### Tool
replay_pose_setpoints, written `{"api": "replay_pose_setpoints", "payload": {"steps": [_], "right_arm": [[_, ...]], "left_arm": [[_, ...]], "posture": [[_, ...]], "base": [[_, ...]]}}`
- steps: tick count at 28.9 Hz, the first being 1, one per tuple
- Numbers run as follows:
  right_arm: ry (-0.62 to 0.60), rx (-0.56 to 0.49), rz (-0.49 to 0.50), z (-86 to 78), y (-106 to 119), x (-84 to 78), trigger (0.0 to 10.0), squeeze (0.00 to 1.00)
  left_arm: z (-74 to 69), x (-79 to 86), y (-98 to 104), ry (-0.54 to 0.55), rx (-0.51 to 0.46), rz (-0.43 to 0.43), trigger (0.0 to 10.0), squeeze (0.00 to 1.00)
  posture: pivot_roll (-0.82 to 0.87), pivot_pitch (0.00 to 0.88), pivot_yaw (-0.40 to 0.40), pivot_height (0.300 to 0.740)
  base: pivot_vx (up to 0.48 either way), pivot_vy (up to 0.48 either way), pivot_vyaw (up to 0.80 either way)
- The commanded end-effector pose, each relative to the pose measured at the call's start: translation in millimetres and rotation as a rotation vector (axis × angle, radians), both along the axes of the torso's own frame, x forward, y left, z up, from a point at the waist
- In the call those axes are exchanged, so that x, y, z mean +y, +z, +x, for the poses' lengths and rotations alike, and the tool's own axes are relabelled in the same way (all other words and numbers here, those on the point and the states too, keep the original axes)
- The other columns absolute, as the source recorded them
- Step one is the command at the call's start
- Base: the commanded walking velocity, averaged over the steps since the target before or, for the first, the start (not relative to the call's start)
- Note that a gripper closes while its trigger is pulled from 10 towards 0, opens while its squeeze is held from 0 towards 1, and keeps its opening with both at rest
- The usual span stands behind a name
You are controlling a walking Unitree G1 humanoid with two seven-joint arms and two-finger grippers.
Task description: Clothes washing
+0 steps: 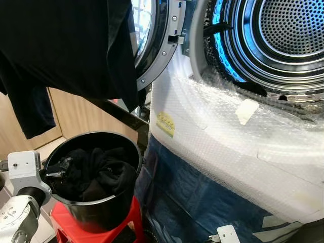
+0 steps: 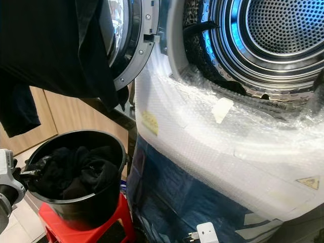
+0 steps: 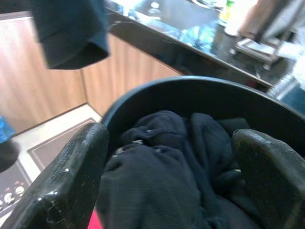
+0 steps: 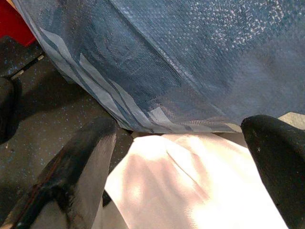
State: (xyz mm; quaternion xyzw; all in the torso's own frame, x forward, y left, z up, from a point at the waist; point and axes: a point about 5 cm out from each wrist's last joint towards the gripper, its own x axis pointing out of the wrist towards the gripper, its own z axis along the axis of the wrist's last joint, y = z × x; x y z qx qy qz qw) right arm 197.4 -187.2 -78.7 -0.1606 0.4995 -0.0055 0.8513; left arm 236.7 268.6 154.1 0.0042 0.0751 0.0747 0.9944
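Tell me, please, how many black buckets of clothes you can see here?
1: the black bucket stands on a red stool beside the washing machine, with the left gripper at its rim.

We see blue light glowing inside the drum (image 1: 283, 35), glare on the plastic wrap (image 1: 238, 131), and the left wrist view is blurred.
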Motion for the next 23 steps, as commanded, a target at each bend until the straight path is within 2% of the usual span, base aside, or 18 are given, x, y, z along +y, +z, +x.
{"api": "replay_pose_setpoints", "payload": {"steps": [1, 15, 23], "right_arm": [[-0.005, 0.000, -0.007, -0.6, 0, -2.1, 10.0, 0.00], [0.009, 0.006, -0.009, -0.9, 0, -1.2, 10.0, 0.00], [0.013, 0.011, -0.016, -2.5, -1, -2.4, 10.0, 0.00]], "left_arm": [[0.7, -2.8, -8, -0.035, 0.054, 0.002, 10.0, 1.00], [-1.2, -0.7, -16, -0.014, 0.095, 0.004, 10.0, 1.00], [2.8, 0.8, -18, 0.007, 0.095, -0.013, 10.0, 1.00]], "posture": [[0.40, 0.000, -0.085, 0.740], [0.40, 0.000, -0.086, 0.740], [0.39, 0.000, -0.084, 0.740]], "base": [[0.000, 0.000, 0.00], [0.000, 0.000, 0.00], [0.000, 0.000, 0.00]]}}
